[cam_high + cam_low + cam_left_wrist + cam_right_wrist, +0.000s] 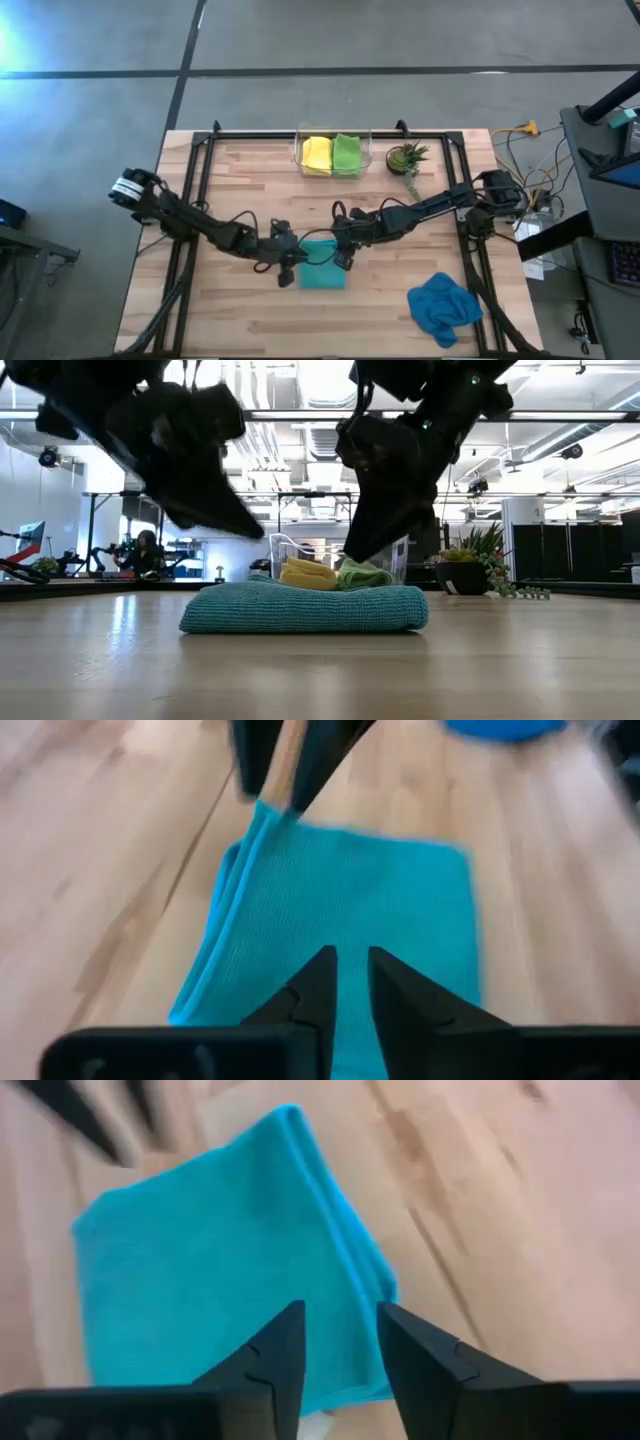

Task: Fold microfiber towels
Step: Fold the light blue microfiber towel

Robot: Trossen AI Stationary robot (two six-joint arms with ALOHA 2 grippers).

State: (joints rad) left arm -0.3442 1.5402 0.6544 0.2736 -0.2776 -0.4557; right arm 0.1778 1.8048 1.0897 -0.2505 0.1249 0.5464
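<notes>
Towels first, from the high view: the teal towel lies folded at mid-counter, the left gripper at its left edge and the right gripper at its upper right corner. Yellow towel and green towel sit folded in a clear bin at the far edge beside a potted plant; the blue towel lies crumpled near the right front corner, unfolded.

Low view: both arms hang just above the teal stack. Risk, in my judgement: a fingertip dragging on lift-off would pull the top layer open.

Left wrist view: jaws slightly parted, holding nothing, over the cloth.

Right wrist view: jaws parted wider, empty, above the folded edge.

Counter is pale wood planking in a black frame; the room behind is open, brightly lit workshop space, concrete floor.
</notes>
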